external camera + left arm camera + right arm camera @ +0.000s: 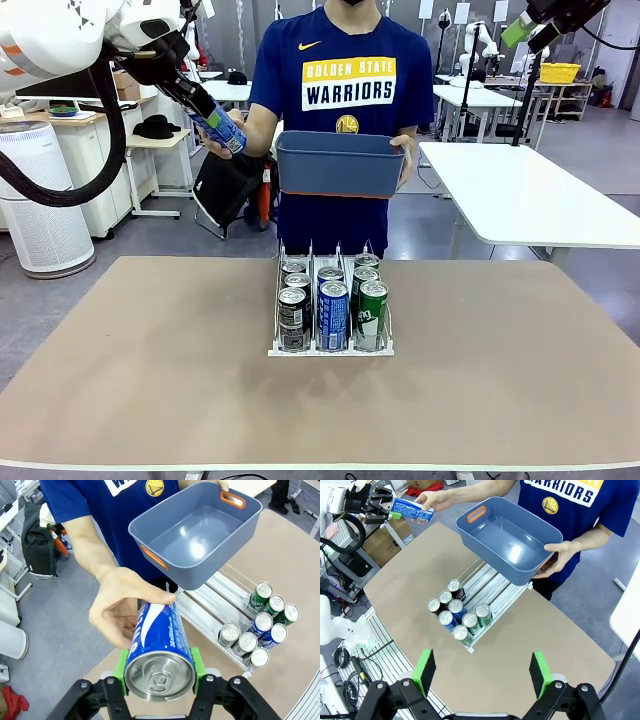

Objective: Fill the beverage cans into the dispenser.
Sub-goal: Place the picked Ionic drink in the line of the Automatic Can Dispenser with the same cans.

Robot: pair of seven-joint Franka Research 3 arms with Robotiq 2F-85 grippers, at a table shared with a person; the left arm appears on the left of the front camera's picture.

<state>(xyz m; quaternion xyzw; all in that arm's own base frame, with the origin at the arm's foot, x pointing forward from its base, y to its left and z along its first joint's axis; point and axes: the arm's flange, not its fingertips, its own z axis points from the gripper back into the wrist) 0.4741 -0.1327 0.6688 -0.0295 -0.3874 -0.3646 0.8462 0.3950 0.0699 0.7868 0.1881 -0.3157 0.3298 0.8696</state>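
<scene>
Blue can (160,645) between left jaws (clamped)

Blue-grey bin (340,163) (orange handles) above tan table (150,370); white air purifier (40,200) left

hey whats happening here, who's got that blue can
The left gripper is shut on a blue can, raised off to the side of the table, and the person's hand is on the can's far end too. The person's other hand holds an empty blue-grey bin above the dispenser, which already holds eight cans across three lanes. The right gripper hangs open above the table.
</scene>
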